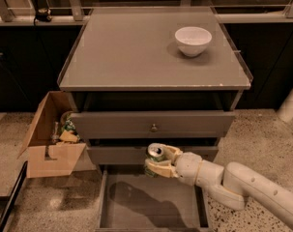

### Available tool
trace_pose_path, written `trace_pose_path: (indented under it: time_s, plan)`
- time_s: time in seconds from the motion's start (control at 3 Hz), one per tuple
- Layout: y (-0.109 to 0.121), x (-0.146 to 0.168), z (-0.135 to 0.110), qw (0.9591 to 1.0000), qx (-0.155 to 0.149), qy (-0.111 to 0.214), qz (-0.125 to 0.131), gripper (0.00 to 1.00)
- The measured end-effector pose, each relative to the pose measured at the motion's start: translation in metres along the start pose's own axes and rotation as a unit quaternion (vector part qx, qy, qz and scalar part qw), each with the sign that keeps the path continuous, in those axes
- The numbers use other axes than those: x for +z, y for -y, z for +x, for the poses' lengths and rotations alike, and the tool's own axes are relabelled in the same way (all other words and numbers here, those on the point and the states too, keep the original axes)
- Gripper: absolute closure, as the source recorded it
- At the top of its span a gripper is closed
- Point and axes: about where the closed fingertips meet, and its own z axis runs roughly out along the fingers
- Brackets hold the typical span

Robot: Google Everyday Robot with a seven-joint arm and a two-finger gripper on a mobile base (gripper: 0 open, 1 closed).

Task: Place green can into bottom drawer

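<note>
A grey cabinet (136,57) stands with its bottom drawer (136,211) pulled open. A white arm (252,187) reaches in from the right, and its gripper (158,162) is clamped on the green can (154,154). The can is upright with its silver top up. It hangs in the air in front of the middle drawer (117,154), above the back edge of the open drawer. The drawer floor lies straight below, so the next move is likely downward. A white bowl (193,40) sits near the cabinet top's back right corner.
</note>
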Motion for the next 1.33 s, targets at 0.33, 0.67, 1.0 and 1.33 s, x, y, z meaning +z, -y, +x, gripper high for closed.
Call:
trace_pose_path:
  time_s: [0.33, 0.67, 1.0, 1.33]
  plan:
    - [0.001, 0.003, 0.027, 1.0, 0.0, 0.006, 0.005, 1.0]
    - [0.0, 0.008, 0.064, 0.9999, 0.01, -0.001, 0.006, 1.0]
    - [0.002, 0.014, 0.111, 0.9992, 0.028, -0.023, 0.014, 1.0]
    - [0.002, 0.014, 0.111, 0.9992, 0.028, -0.023, 0.014, 1.0]
